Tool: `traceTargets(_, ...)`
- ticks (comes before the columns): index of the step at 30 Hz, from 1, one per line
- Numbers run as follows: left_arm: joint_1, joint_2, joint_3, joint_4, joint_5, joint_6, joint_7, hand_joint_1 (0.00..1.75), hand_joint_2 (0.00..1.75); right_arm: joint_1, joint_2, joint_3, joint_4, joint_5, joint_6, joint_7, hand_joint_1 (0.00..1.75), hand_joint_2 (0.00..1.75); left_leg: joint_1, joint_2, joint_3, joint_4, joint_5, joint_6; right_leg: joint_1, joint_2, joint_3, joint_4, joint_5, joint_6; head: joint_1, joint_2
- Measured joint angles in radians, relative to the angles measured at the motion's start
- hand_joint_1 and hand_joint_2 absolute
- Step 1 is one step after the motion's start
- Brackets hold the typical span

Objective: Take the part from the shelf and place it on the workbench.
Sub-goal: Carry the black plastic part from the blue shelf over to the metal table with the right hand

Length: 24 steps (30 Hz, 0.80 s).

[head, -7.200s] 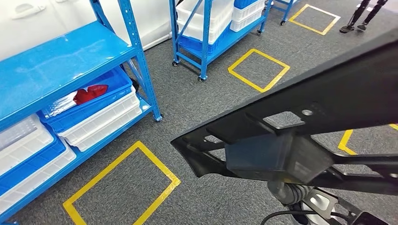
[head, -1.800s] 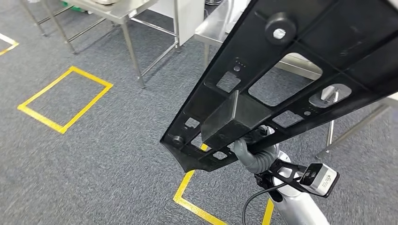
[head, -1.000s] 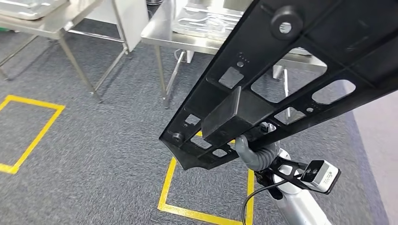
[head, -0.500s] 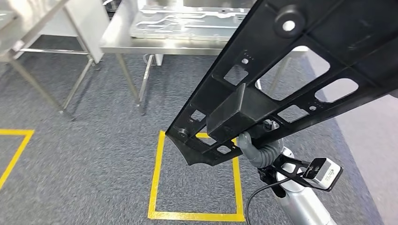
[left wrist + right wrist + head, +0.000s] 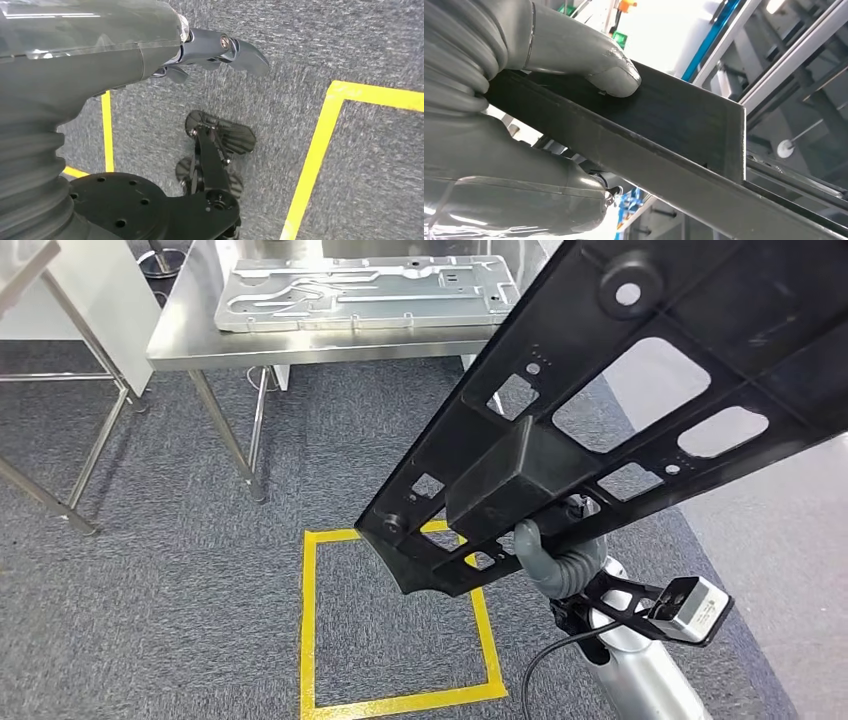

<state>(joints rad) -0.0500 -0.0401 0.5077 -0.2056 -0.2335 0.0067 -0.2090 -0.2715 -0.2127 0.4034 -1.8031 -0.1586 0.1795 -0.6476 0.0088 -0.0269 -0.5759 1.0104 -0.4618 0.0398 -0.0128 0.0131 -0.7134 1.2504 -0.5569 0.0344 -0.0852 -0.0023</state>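
Grey carpet (image 5: 180,570) is marked with a yellow taped square (image 5: 310,630), and a steel workbench (image 5: 190,345) stands beyond it, carrying a flat metal plate (image 5: 365,290). 1 part (image 5: 600,430) is held aloft, clear of the workbench: a long black panel, tilted, with rectangular cut-outs, a round boss and a box-shaped block on its underside. It is gripped by the right hand (image 5: 539,100) (thumb pressed on one face, fingers under the other). The left hand (image 5: 220,52) hangs over the carpet, holding nothing, its fingers loosely apart.
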Motion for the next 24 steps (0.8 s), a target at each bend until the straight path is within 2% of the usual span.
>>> traceTargets(1, 0.001, 0.001, 0.000, 0.000, 0.000, -0.001, -0.001, 0.00, 1.75, 0.003, 0.000, -0.003, 0.002, 0.000, 0.001, 0.000, 1.75, 1.75, -0.001, 0.005, 0.001, 0.000, -0.003, 0.000, -0.002, -0.004, -0.020, 0.038, -0.005, 0.002, 0.000, 0.000)
traceTargets(2, 0.003, 0.002, 0.000, 0.000, 0.000, -0.003, -0.002, 0.00, 1.75, 0.005, 0.000, -0.005, 0.004, 0.000, 0.003, -0.001, 1.75, 1.75, -0.002, 0.010, 0.004, 0.000, -0.006, -0.001, -0.003, -0.006, -0.022, 0.039, 0.008, 0.002, 0.000, 0.000)
traceTargets(3, 0.004, 0.002, 0.000, 0.000, 0.000, -0.004, -0.003, 0.00, 1.75, 0.006, 0.000, -0.006, 0.006, 0.000, 0.004, -0.001, 1.75, 1.75, -0.003, 0.013, 0.008, 0.000, -0.010, -0.003, -0.003, -0.008, -0.003, 0.000, 0.037, 0.001, 0.000, 0.000)
traceTargets(4, 0.004, 0.002, 0.000, 0.000, 0.000, -0.006, -0.005, 0.00, 1.75, 0.005, 0.000, -0.008, 0.007, 0.000, 0.004, -0.002, 1.75, 1.75, -0.003, 0.017, 0.014, 0.000, -0.014, -0.005, -0.002, -0.012, 0.033, -0.069, 0.072, -0.002, 0.000, 0.000)
traceTargets(5, 0.004, 0.002, 0.000, 0.000, 0.000, -0.009, -0.008, 0.00, 1.75, 0.004, 0.000, -0.008, 0.007, 0.000, 0.004, -0.002, 1.75, 1.75, -0.004, 0.019, 0.019, 0.000, -0.019, -0.008, 0.001, -0.020, 0.071, -0.140, 0.095, -0.007, 0.000, 0.000)
traceTargets(6, 0.003, 0.003, 0.000, 0.000, 0.000, -0.011, -0.010, 0.00, 1.75, 0.003, 0.000, -0.009, 0.008, 0.000, 0.004, -0.002, 1.75, 1.75, -0.005, 0.022, 0.024, 0.000, -0.024, -0.013, 0.005, -0.027, 0.101, -0.197, 0.106, -0.013, 0.000, 0.000)
traceTargets(7, 0.003, 0.003, 0.000, 0.000, 0.000, -0.013, -0.012, 0.00, 1.75, 0.002, 0.000, -0.009, 0.008, 0.000, 0.003, -0.002, 1.75, 1.75, -0.005, 0.023, 0.027, -0.001, -0.029, -0.018, 0.009, -0.033, 0.118, -0.229, 0.103, -0.019, 0.000, 0.000)
traceTargets(9, 0.002, 0.004, 0.000, 0.000, 0.000, -0.014, -0.015, 0.00, 1.75, 0.000, 0.000, -0.010, 0.008, 0.000, 0.003, -0.002, 1.75, 1.75, -0.004, 0.028, 0.033, -0.006, -0.039, -0.031, 0.016, -0.031, 0.125, -0.242, 0.086, -0.031, 0.000, 0.000)
traceTargets(11, 0.000, 0.006, 0.000, -0.001, 0.000, -0.015, -0.016, 0.00, 1.75, 0.001, -0.001, -0.011, 0.007, 0.000, 0.003, -0.002, 1.75, 1.75, -0.002, 0.033, 0.039, 0.006, -0.047, -0.041, 0.013, -0.025, 0.146, -0.253, 0.080, -0.042, 0.000, 0.000)
traceTargets(12, -0.001, 0.007, 0.000, -0.001, 0.000, -0.015, -0.017, 0.00, 1.75, 0.000, -0.002, -0.012, 0.006, 0.000, 0.003, -0.003, 1.75, 1.75, -0.001, 0.034, 0.027, 0.038, -0.056, -0.046, 0.011, -0.024, 0.163, -0.259, 0.076, -0.048, 0.000, 0.000)
traceTargets(13, -0.001, 0.008, 0.001, -0.001, 0.000, -0.015, -0.017, 0.00, 1.75, -0.001, -0.002, -0.012, 0.006, 0.000, 0.003, -0.003, 1.75, 1.75, -0.001, 0.034, 0.000, 0.092, -0.068, -0.049, 0.009, -0.024, 0.181, -0.264, 0.068, -0.052, -0.001, 0.000)
traceTargets(15, 0.001, 0.008, 0.002, -0.001, 0.000, -0.016, -0.017, 0.00, 1.75, -0.003, -0.003, -0.011, 0.009, 0.000, 0.003, -0.003, 1.75, 1.75, -0.001, 0.033, -0.098, 0.237, -0.096, -0.054, 0.012, -0.023, 0.214, -0.265, 0.042, -0.058, -0.001, 0.000)
traceTargets(16, 0.004, 0.008, 0.002, -0.001, 0.000, -0.016, -0.017, 0.00, 1.75, -0.003, -0.003, -0.010, 0.011, 0.000, 0.003, -0.003, 1.75, 1.75, -0.001, 0.033, -0.148, 0.288, -0.093, -0.055, 0.013, -0.020, 0.232, -0.265, 0.027, -0.059, -0.001, 0.000)
traceTargets(17, 0.007, 0.009, 0.003, -0.001, 0.001, -0.016, -0.017, 0.00, 1.75, -0.003, -0.003, -0.009, 0.012, 0.000, 0.003, -0.003, 1.75, 1.75, -0.001, 0.033, -0.184, 0.306, -0.070, -0.056, 0.014, -0.017, 0.251, -0.265, 0.010, -0.059, -0.001, 0.000)
traceTargets(18, 0.010, 0.009, 0.004, -0.001, 0.001, -0.016, -0.017, 0.00, 1.75, -0.003, -0.003, -0.009, 0.014, 0.000, 0.003, -0.003, 1.75, 1.75, -0.002, 0.032, -0.200, 0.280, -0.023, -0.054, 0.014, -0.013, 0.274, -0.265, -0.008, -0.059, -0.001, 0.000)
traceTargets(19, 0.012, 0.010, 0.004, -0.001, 0.001, -0.016, -0.017, 0.00, 1.75, -0.004, -0.003, -0.008, 0.015, 0.000, 0.003, -0.003, 1.75, 1.75, -0.003, 0.032, -0.197, 0.217, 0.041, -0.051, 0.013, -0.010, 0.298, -0.266, -0.027, -0.057, -0.001, 0.000)
traceTargets(20, 0.014, 0.012, 0.005, -0.001, 0.002, -0.016, -0.017, 0.00, 1.75, -0.004, -0.003, -0.008, 0.016, 0.000, 0.002, -0.003, 1.75, 1.75, -0.005, 0.029, -0.187, 0.155, 0.091, -0.047, 0.012, -0.008, 0.318, -0.269, -0.045, -0.055, -0.001, 0.000)
traceTargets(21, 0.015, 0.013, 0.005, -0.001, 0.001, -0.016, -0.017, 0.00, 1.75, -0.006, -0.003, -0.007, 0.017, 0.000, 0.002, -0.003, 1.75, 1.75, -0.009, 0.026, -0.173, 0.101, 0.123, -0.042, 0.012, -0.005, 0.334, -0.272, -0.059, -0.050, -0.001, 0.000)
traceTargets(22, 0.015, 0.015, 0.006, 0.000, 0.001, -0.015, -0.017, 0.00, 1.75, -0.008, -0.003, -0.006, 0.019, -0.001, 0.002, -0.003, 1.75, 1.75, -0.014, 0.024, -0.161, 0.067, 0.131, -0.035, 0.011, -0.003, 0.345, -0.280, -0.070, -0.043, -0.001, 0.000)
traceTargets(24, 0.012, 0.017, 0.007, 0.000, 0.001, -0.014, -0.018, 0.00, 1.75, -0.010, -0.004, -0.005, 0.022, -0.001, -0.001, -0.003, 1.75, 1.75, -0.021, 0.021, -0.142, 0.043, 0.104, -0.021, 0.009, 0.000, 0.359, -0.293, -0.068, -0.029, -0.001, 0.000)
